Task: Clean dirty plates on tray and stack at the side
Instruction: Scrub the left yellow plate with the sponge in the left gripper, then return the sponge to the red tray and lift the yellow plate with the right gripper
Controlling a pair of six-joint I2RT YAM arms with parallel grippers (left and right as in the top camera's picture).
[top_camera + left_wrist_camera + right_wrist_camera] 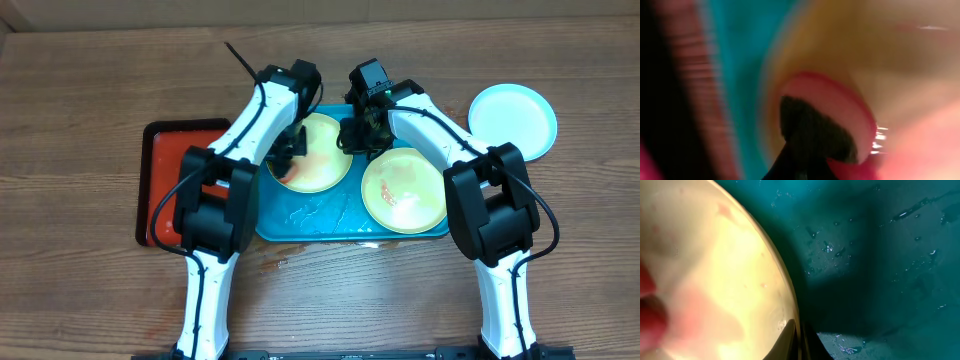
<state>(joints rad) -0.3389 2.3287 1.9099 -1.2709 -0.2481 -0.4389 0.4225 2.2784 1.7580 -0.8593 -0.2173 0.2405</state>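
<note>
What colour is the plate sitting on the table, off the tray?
The plate is light blue; the overhead view shows it best.

Two plates (403, 190) lie in tray (310, 216), third plate (512, 120) beside.

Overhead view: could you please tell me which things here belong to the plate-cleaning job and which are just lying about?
Part of the job: teal tray; yellow-green plate by the left arm, smeared; yellow-green plate by the right arm, smeared; light blue plate, on the table off the tray.

Just lying about: red tray with black rim, beside the teal tray.
</note>
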